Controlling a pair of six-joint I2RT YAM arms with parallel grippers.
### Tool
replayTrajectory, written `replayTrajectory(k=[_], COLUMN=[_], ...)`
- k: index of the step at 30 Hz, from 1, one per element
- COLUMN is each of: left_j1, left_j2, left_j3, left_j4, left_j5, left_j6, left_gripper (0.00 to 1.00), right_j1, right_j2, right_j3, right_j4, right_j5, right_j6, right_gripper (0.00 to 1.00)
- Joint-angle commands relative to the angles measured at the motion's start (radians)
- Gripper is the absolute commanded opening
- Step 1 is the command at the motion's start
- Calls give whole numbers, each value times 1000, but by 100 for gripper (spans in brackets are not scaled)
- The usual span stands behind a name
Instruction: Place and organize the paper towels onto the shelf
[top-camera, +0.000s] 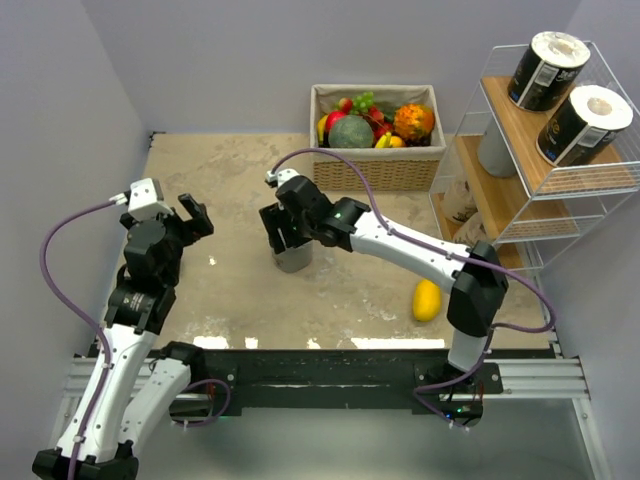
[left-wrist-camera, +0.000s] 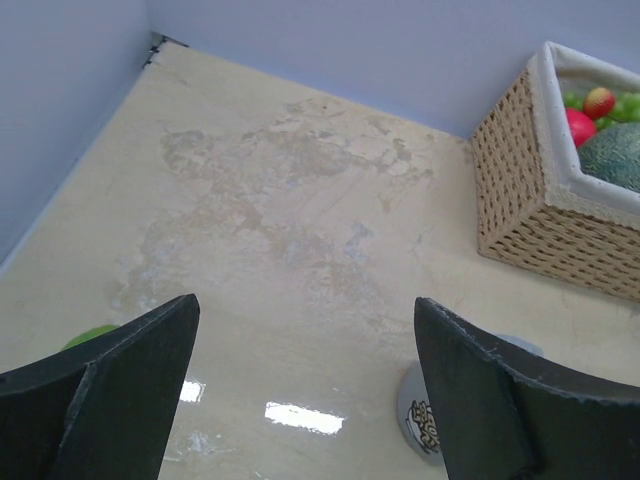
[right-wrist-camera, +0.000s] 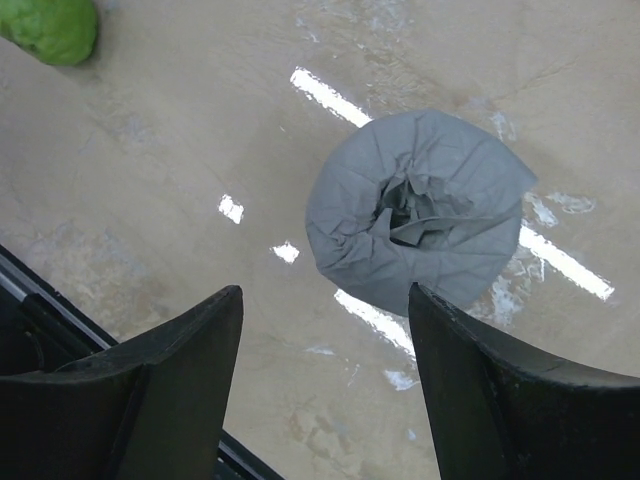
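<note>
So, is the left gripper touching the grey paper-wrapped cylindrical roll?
Apart: the top view shows bare tabletop between the left gripper and the grey roll.

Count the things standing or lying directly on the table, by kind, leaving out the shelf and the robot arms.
Grey paper roll: 1
Yellow mango: 1
Green fruit: 1
Wicker basket: 1
Total: 4

Grey roll (right-wrist-camera: 420, 205), yellow mango (top-camera: 427, 300)
</note>
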Motion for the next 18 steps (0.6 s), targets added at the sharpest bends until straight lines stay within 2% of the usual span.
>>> replayTrajectory(k=[1, 8, 18], left_j1=[-6, -9, -9], left_j2=[7, -4, -11], left_j3=[30, 29, 29], left_j4=[-10, -10, -16], left_j5=[-150, -163, -189], left_j6=[-1, -5, -13], left_gripper=[93, 93, 93], right_j1=[7, 11, 31], right_j2=[49, 129, 255], right_j3=[80, 140, 210], right_j4=[21, 1, -45], right_j5=[54, 50, 177], right_j6=[-11, -33, -74], right_gripper=[69, 61, 59])
